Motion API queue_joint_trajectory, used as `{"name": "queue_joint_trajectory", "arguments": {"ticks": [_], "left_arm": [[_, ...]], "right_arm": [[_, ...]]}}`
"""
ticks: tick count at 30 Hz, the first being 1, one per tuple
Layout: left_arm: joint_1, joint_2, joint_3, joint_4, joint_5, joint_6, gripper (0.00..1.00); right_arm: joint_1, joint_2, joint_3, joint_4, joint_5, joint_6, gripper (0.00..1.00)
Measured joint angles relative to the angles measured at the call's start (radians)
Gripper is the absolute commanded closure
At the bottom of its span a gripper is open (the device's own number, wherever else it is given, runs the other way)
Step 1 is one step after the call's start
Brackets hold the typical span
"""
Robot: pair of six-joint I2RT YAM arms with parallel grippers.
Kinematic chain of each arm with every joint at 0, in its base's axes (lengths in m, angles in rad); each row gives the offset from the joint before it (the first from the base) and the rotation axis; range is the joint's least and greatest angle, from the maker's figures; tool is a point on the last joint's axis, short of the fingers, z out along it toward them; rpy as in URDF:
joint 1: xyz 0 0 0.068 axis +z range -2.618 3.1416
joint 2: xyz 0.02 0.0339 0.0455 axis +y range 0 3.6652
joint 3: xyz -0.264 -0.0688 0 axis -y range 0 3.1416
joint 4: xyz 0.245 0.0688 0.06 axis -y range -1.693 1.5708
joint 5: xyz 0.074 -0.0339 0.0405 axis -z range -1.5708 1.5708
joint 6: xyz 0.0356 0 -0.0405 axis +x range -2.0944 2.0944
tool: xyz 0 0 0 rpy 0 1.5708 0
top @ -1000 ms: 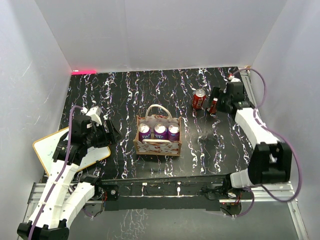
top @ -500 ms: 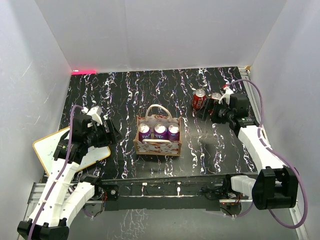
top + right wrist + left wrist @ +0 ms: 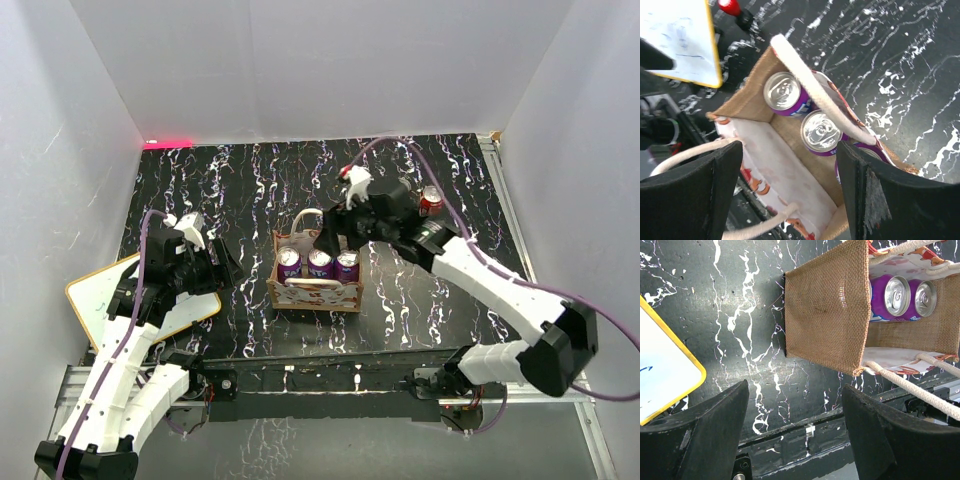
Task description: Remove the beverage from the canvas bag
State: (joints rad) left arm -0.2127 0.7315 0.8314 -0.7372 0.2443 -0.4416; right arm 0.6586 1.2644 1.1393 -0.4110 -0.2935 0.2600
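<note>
Black marbled table (image 3: 200, 180) carries everything. Nearest, the left gripper (image 3: 795, 405) gapes wide and empty, apart from the bag (image 3: 315, 292); only its camera shows the bag's burlap side. Three purple cans (image 3: 320, 263) sit in the bag, so most of the job is left. The right gripper (image 3: 787, 165) hangs spread wide over them, holding nothing; its view looks onto the lids, the third half hidden. Farther back stands a red can (image 3: 430, 200), perhaps already taken out; only the top view shows it.

white lettering on purple cans (image 3: 821, 132) too blurred, no text legible
</note>
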Motion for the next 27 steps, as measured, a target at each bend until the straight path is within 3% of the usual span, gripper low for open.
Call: {"name": "queue_joint_trajectory", "arguments": {"ticks": [11,20,27], "left_arm": [[0.000,0.000,0.000,0.000,-0.001,0.000,0.28],[0.000,0.000,0.000,0.000,-0.001,0.000,0.28],[0.000,0.000,0.000,0.000,-0.001,0.000,0.28]], "right_arm": [[0.238,0.269,0.119,-0.175,0.384,-0.053,0.23],[0.263,0.319,0.174,-0.222,0.536,-0.087,0.19],[0.263,0.383,0.196,-0.225,0.573,-0.121,0.17]]}}
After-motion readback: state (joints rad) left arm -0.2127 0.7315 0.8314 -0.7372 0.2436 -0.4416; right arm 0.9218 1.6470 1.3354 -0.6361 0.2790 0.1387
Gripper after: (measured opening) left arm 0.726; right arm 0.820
